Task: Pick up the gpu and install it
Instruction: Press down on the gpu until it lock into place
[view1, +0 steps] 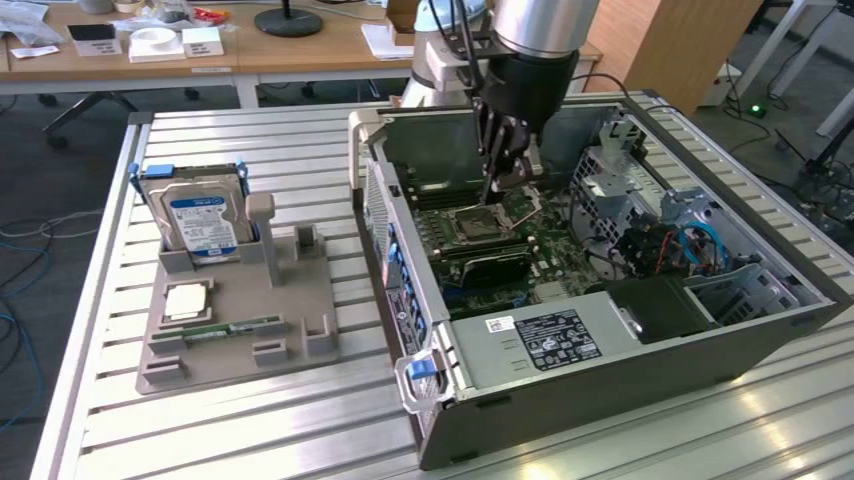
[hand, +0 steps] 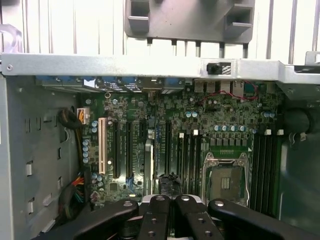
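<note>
Office furniture and cables fill the far background, and nearer stands a slatted aluminium desk (view1: 267, 420) carrying an open grey metal computer case (view1: 627, 350) on the exterior view's right. On that view's left is a grey plastic holder tray (view1: 220, 365).

The tray carries a boxy silver hard drive with a blue-white label (view1: 200, 215), a square silver processor chip (view1: 187, 298) and a narrow green memory stick (view1: 234, 328).

The gpu, a flat green circuit-board card with a black cooler (view1: 483, 263), appears to sit inside the case among the expansion slots, just near of the empty silver processor socket (view1: 470, 222). In the wrist view it shows edge-on as a thin strip just left of the fingertips. Whether it is fully seated cannot be told.

The black gripper (view1: 511, 185) hangs inside the case above the motherboard, close over the socket and the card. Its jaws are pressed together, and nothing can be seen pinched between them (hand: 170, 200).

The card looks light and stiff but fragile. Its edges or its metal end bracket would probably be the safest hold, sparing the cooler and the small board components.
</note>
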